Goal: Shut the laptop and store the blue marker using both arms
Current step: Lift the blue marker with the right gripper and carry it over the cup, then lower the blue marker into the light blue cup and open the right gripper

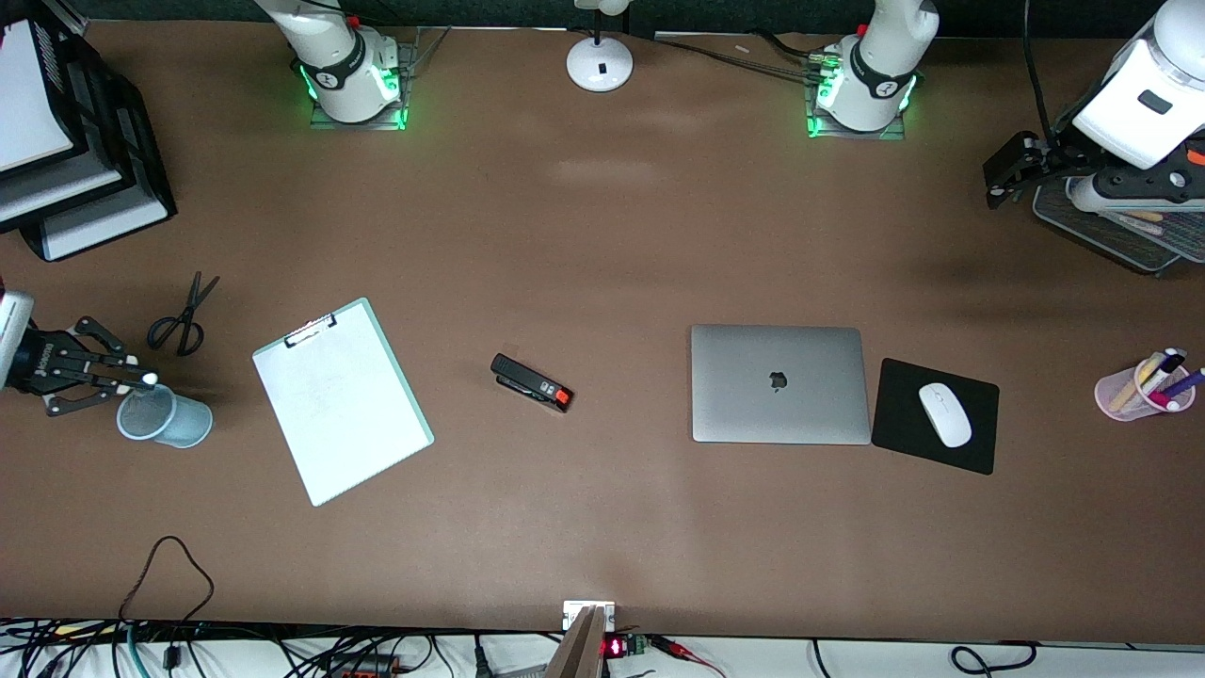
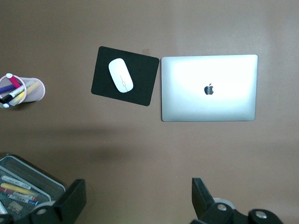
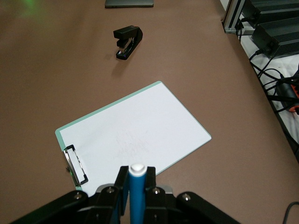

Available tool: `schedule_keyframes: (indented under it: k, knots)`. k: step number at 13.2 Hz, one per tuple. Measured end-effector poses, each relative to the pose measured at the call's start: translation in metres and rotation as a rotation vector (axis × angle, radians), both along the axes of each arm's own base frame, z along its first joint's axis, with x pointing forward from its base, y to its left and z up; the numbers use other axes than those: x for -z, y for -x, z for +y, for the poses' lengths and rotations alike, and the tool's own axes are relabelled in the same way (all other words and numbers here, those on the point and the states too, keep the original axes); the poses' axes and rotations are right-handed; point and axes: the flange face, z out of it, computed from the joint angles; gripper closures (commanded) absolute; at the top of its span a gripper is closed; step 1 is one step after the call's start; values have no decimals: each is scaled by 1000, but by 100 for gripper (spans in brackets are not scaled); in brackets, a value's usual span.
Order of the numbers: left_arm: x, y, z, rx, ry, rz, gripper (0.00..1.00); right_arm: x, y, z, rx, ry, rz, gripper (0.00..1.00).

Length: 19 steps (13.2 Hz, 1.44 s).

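Note:
The laptop [image 1: 779, 383] lies closed on the table, lid up with the apple logo showing; it also shows in the left wrist view [image 2: 209, 87]. My right gripper [image 1: 132, 379] is shut on the blue marker [image 3: 137, 196], whose whitish end [image 1: 149, 379] pokes out past the fingers. It hovers at the rim of a light-blue mesh cup [image 1: 165, 416] at the right arm's end of the table. My left gripper [image 1: 996, 184] is open and empty, held high near a mesh tray [image 1: 1111, 231]; in its wrist view [image 2: 138, 200] the fingers stand wide apart.
A black mouse pad [image 1: 937, 414] with a white mouse [image 1: 944, 414] lies beside the laptop. A pink pen cup [image 1: 1144, 391] stands at the left arm's end. A stapler [image 1: 532, 383], a clipboard [image 1: 341, 400] and scissors [image 1: 184, 315] lie toward the right arm's end.

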Motion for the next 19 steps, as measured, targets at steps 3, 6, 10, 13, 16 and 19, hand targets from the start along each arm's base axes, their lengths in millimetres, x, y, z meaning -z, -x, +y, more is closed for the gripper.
schedule_keyframes:
  k: [3, 6, 10, 13, 16, 19]
  knots:
    - [1, 0, 0, 0, 0, 1, 0, 24, 0, -5, -1, -42, -9, 98]
    - [0, 0, 4, -6, 0, -1, 0, 33, 0, -12, -6, -54, -28, 98]
    - [-1, 0, 7, -11, 1, -3, 0, 26, -3, -16, 13, -58, -54, 97]
    - [-1, 0, 7, -11, 1, -3, 0, 27, -3, -19, 20, -55, -61, 97]
    - [-1, 0, 7, -11, 1, -3, 0, 39, -1, -29, 31, -83, -77, 97]
    - [-2, 0, 7, -11, 1, -4, 0, 56, 3, -40, 40, -102, -77, 97]
